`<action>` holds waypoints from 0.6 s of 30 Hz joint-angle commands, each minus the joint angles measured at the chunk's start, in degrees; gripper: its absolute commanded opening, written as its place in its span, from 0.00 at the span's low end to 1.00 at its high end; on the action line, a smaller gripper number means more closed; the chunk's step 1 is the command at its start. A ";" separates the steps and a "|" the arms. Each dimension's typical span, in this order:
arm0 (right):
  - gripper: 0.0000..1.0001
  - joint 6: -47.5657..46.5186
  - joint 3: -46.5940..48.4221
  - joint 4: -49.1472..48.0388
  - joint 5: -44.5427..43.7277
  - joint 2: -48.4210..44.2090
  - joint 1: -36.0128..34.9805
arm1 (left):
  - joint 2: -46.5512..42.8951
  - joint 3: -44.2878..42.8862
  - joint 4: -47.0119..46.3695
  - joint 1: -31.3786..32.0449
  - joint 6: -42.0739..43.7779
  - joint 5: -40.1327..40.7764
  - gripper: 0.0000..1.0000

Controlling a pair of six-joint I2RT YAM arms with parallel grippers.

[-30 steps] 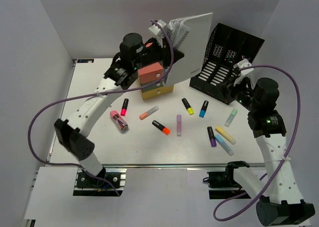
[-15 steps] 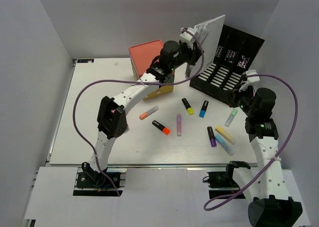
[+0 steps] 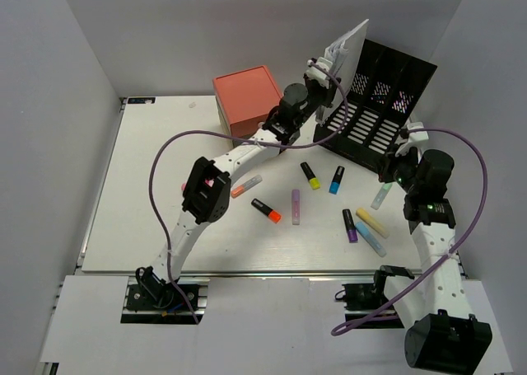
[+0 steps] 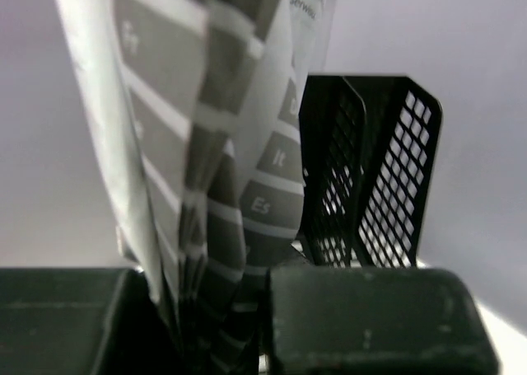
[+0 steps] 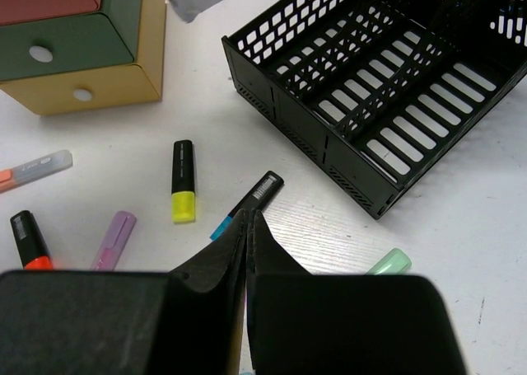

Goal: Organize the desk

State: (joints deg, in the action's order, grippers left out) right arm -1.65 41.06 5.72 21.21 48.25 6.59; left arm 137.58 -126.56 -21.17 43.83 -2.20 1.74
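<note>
Left end effector [image 3: 327, 64], clamped on the papers [image 3: 350, 41], has swung from the drawers [image 3: 247, 99] over to the rack [image 3: 387, 86]; we expect filing next. Right end effector [image 3: 395, 162] hovers pinched together above our cluttered table [image 3: 148, 194].

**Left wrist view.** The grey-celled sheet [image 4: 263, 177] bears the letter pairs "Fr" at upper left, "It" at mid-right and "Es" just below it. A printed word at its top edge is blurred.

**Right wrist view.** The white print on the blue highlighter [image 5: 262, 189] is too small to read.
</note>
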 commanded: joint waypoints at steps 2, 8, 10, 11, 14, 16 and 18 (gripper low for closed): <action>0.00 1.03 -0.89 -3.34 2.34 -1.23 1.14 | 2.07 -4.92 -11.69 1.17 1.41 4.24 0.00; 0.00 1.12 -1.42 -3.69 3.75 -1.49 1.67 | 4.54 -5.27 -18.11 2.22 0.26 5.03 0.00; 0.00 1.12 -1.42 -3.69 4.10 -1.32 1.58 | 5.50 -5.62 -19.43 2.22 0.26 5.64 0.00; 0.00 1.21 -1.51 -3.69 4.27 -1.40 1.58 | 5.77 -5.97 -20.05 2.22 0.18 5.47 0.00; 0.00 1.12 -1.60 -3.87 4.54 -1.49 1.58 | 7.09 -6.33 -22.24 2.22 0.61 5.47 0.00; 0.00 1.21 -1.68 -4.04 4.54 -1.49 1.67 | 7.97 -6.85 -22.77 2.22 0.70 5.73 0.00; 0.00 1.21 -1.77 -4.13 4.63 -1.41 1.50 | 8.49 -6.85 -23.83 2.22 0.61 5.65 0.00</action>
State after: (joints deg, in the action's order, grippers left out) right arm -0.60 39.48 4.45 24.84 47.57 7.88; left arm 148.00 -129.29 -36.91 45.89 -1.74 6.68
